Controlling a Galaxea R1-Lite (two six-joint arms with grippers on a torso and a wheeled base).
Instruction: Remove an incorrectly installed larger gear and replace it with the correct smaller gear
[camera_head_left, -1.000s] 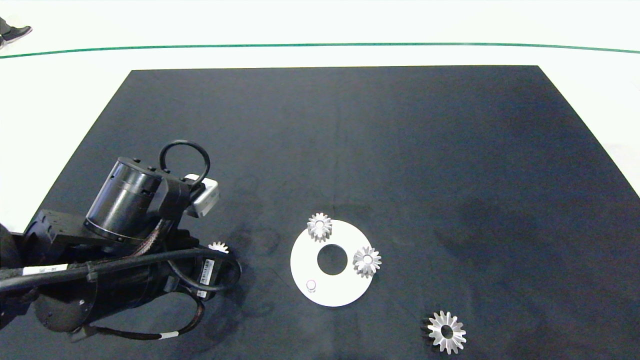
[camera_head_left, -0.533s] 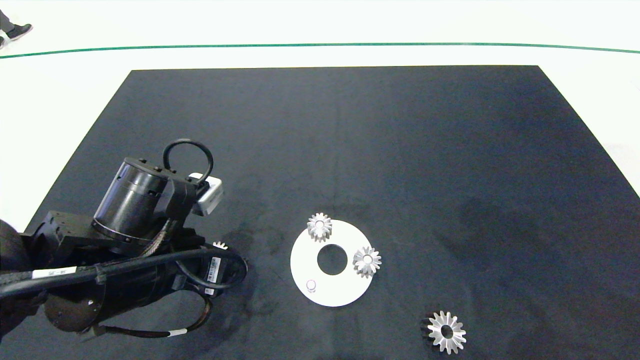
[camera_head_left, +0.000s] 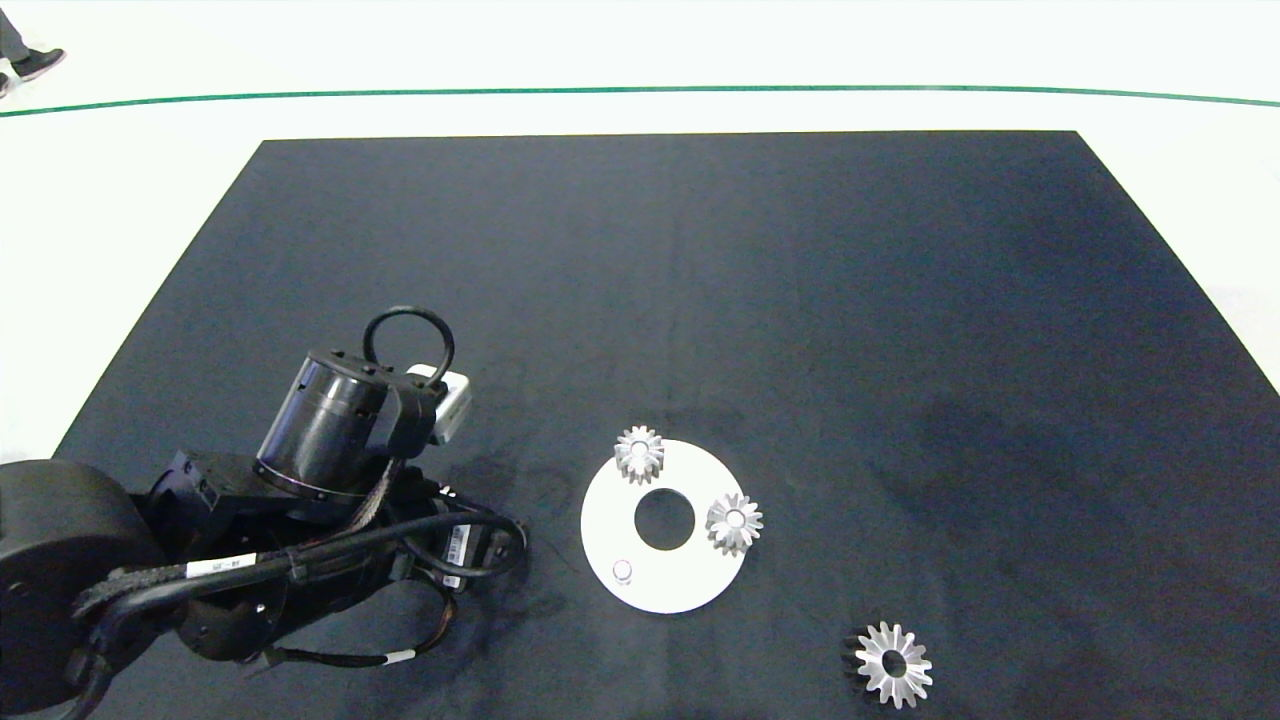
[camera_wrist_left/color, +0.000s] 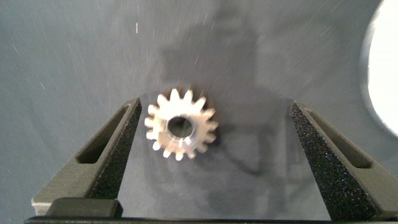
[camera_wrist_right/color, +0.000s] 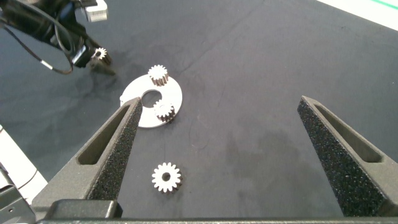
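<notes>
In the left wrist view the smaller gear (camera_wrist_left/color: 181, 124), silver with short blunt teeth, lies flat on the black mat between the fingers of my left gripper (camera_wrist_left/color: 216, 118). The gripper is open, and the gear sits close to one foam pad (camera_wrist_left/color: 124, 143) and far from the other. In the head view my left arm (camera_head_left: 330, 440) covers this gear, left of the white disc (camera_head_left: 690, 585). The larger gear (camera_head_left: 893, 664), star-like, lies alone on the mat at the front right. My right gripper (camera_wrist_right/color: 221, 106) hangs open high above the table, outside the head view.
The white disc has a centre hole, two small silver gears (camera_head_left: 639, 452) (camera_head_left: 734, 522) mounted on it and a bare peg (camera_head_left: 622, 570). The black mat (camera_head_left: 800, 300) stretches wide behind and to the right. A person's shoe (camera_head_left: 38, 62) shows at the far left.
My left arm has moved right, closer to the white disc, and now hides the small gear that showed beside it in the head view. The disc and the other gears have not moved.
</notes>
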